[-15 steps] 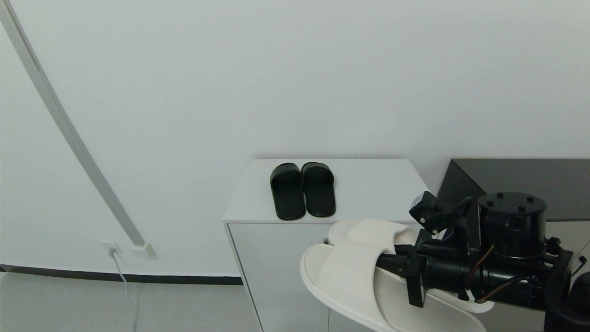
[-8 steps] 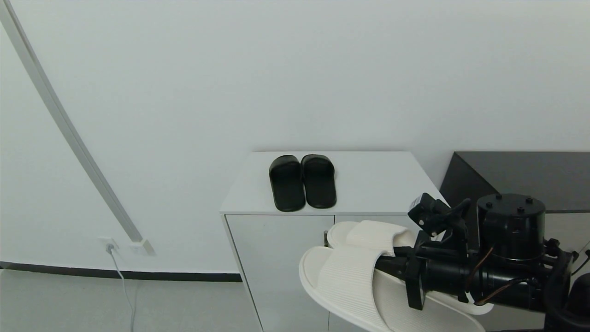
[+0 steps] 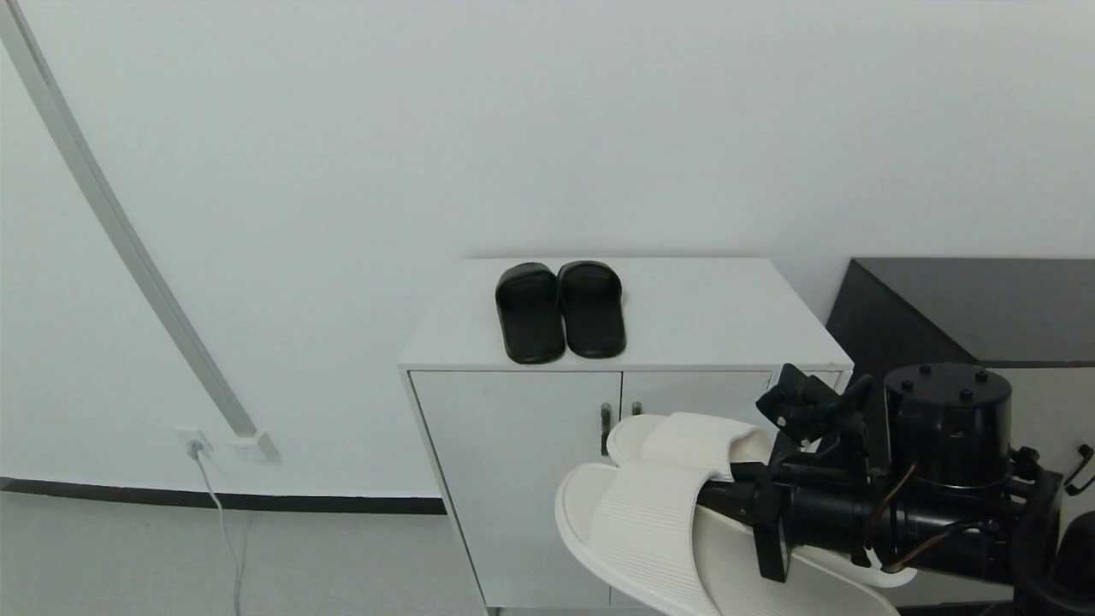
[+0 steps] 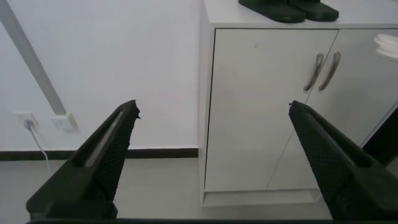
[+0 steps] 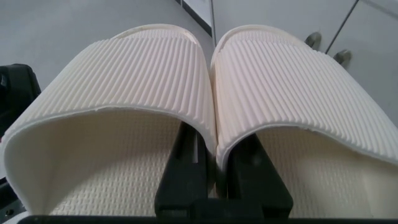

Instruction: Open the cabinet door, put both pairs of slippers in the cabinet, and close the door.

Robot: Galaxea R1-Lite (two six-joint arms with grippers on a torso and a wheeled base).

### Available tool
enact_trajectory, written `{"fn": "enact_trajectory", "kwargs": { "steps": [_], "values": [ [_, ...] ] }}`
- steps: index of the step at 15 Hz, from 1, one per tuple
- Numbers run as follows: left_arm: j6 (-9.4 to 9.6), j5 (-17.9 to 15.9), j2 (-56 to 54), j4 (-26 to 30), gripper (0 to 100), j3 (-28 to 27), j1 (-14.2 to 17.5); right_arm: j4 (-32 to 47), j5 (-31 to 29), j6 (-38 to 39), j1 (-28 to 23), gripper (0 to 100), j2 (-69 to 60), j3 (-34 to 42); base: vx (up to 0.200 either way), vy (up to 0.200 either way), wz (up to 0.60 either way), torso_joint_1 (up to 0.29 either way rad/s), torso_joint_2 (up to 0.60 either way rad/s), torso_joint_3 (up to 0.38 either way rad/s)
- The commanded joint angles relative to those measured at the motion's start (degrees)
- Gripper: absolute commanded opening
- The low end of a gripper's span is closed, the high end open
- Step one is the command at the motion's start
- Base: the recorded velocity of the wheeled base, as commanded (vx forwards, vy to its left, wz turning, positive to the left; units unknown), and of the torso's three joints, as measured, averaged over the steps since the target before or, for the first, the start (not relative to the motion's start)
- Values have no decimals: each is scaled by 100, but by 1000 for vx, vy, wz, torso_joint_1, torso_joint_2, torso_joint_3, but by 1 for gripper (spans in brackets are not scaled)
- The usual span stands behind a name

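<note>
Against the back wall: cabinet [image 3: 710, 316], white, two doors, both shut. Left door [image 3: 513, 479] and right door [image 3: 710, 398] meet at centre; the two vertical bar handles [image 4: 314, 71] sit side by side there.

White slippers [image 3: 650, 513]: pair held in the air in front of the right door, well below the cabinet top, toe ends near the handles. Side by side, inner walls pressed together. Long axis runs from the right wrist out toward the robot's left and the cabinet; toes lead, heels trail under the arm, soles roughly down w/ a tilt.

Black slippers [image 3: 560, 310]: on the cabinet top near its front edge, above the left door, side by side and touching. Long axis front-to-back; toes appear to point at the wall.

Right gripper [image 5: 214, 155]: clamped on the white pair, one finger under each strap, pinching the adjoining walls.

Left gripper [image 4: 213, 107]: jaws wide apart, holding nothing, low, facing the left door, well short of the handles.

Assessment: step in hand is opening a door, prob. w/ the left gripper. Recommend:
- square the jaws across one vertical bar and close fully before pulling;
- pull along the hinge arc, not straight back;
- move the white pair clear of the handles and door swing first; as placed it could foul either.
</note>
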Motion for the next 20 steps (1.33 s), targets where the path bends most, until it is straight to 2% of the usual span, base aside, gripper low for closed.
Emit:
{"fn": "enact_trajectory", "kwargs": {
  "steps": [1, 12, 20],
  "values": [
    [-2, 1, -1, 0, 100, 0, 1, 0, 1, -4, 11, 0, 18, 9, 0, 0, 0, -227, 530, 300],
    [-2, 1, -1, 0, 100, 0, 1, -9, 10, -12, 11, 0, 9, 44, 0, 0, 0, -211, 534, 315],
    [-2, 1, -1, 0, 100, 0, 1, -9, 10, -74, 11, 0, 9, 114, 0, 0, 0, -152, 477, 325]
  ]
}}
